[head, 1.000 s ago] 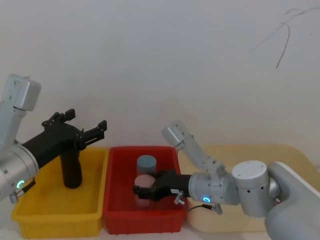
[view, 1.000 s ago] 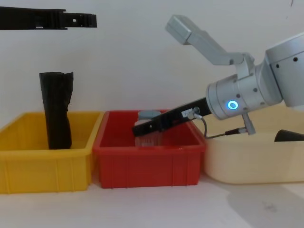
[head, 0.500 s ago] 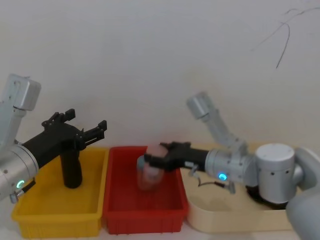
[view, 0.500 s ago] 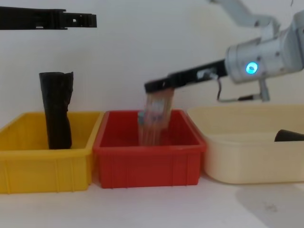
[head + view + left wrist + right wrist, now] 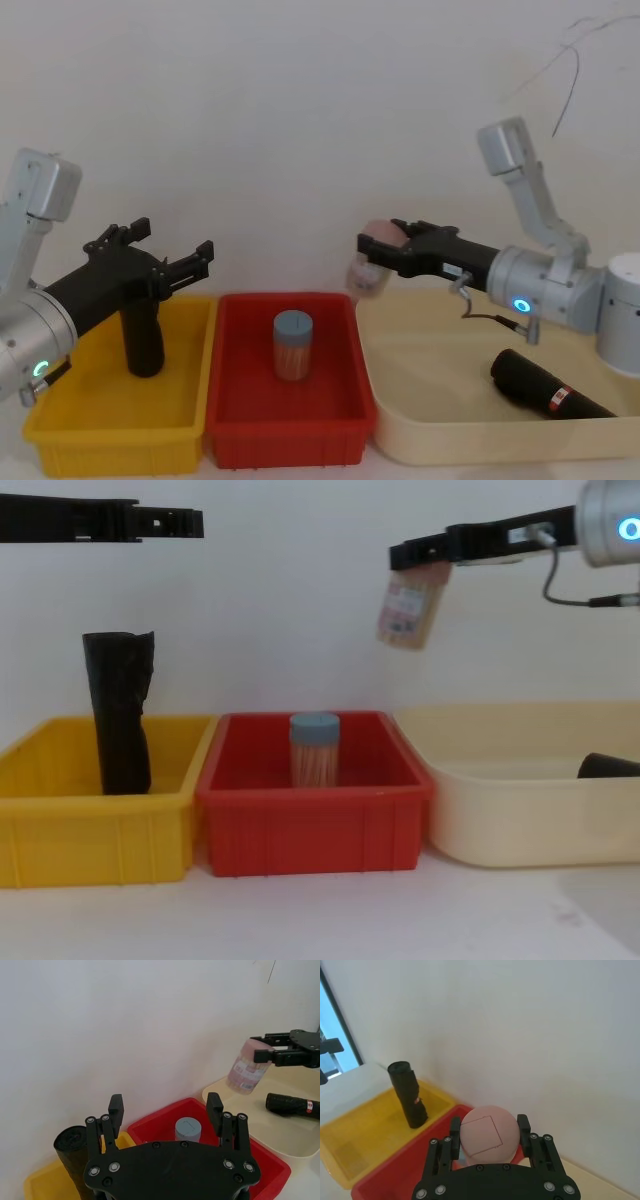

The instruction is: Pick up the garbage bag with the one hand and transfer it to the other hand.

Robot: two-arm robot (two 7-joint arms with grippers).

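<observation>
Revealing toothpick jar [image 5: 548, 393] label overhead

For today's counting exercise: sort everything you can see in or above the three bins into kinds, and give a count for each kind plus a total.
Plastic bins: 3, namely yellow, red, cream
Black plastic bag rolls: 2, namely the labelled roll lying in the cream bin and the labelled roll standing in the yellow bin
Clear toothpick jars: 2, namely the blue-lidded one in the red bin and the pink-lidded one held in the right gripper
Total: 7
</observation>
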